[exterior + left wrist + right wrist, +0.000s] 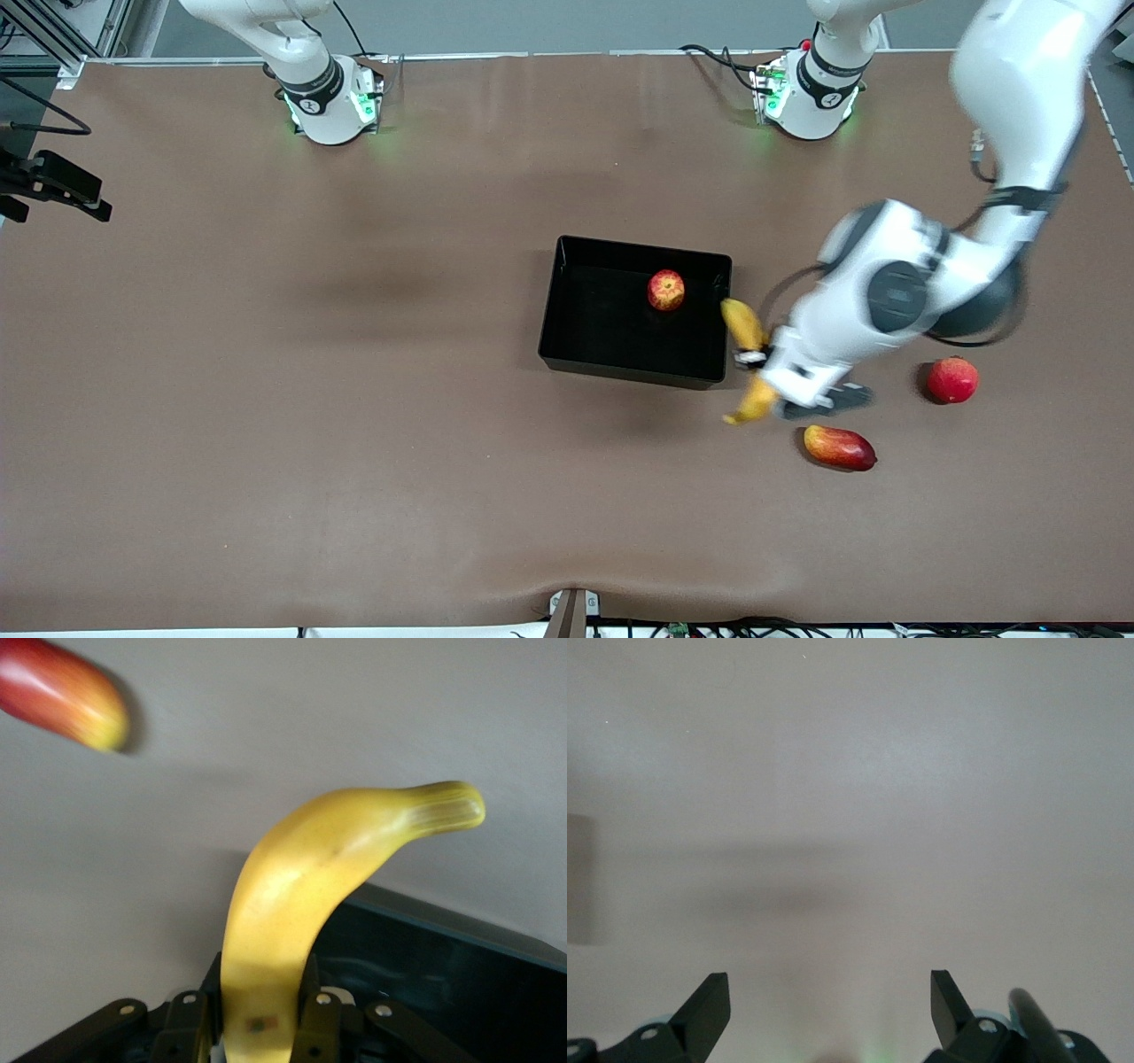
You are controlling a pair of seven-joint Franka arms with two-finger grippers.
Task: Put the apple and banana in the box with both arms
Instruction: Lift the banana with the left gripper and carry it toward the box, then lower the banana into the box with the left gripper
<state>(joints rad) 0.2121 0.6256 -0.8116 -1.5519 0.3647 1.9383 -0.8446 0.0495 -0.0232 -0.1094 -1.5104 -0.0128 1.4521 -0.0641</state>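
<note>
Clamped across the banana [744, 359] at about mid-length, the left gripper [760, 361], just beside the box [567, 310] at the wall toward the left arm's end of the table; fingers [312, 1010] pressed on either side of the yellow fruit in the left wrist view, stem end arching up and away, black box wall close below; banana held up off the table, one end at the box's corner, the other end pointing down toward the front camera; wrist tilted low and sideways, forearm folded back on itself, elbow bent high, upper arm rising away to its base [811, 93] at the top of the table.

Spread wide apart, the right gripper [830, 1005], over bare brown table [266, 399]; arm drawn up near its base [332, 97], waiting; hand just inside the front view at its left edge.

Apple [666, 290] already inside the box, resting on the black floor near the corner toward the left arm's base, stem dimple up.

Elongated red-yellow fruit [839, 447] on the table just below the left wrist, nearer the front camera; round red fruit [952, 379] beside it, toward the left arm's end.

No legible writing or labels.
</note>
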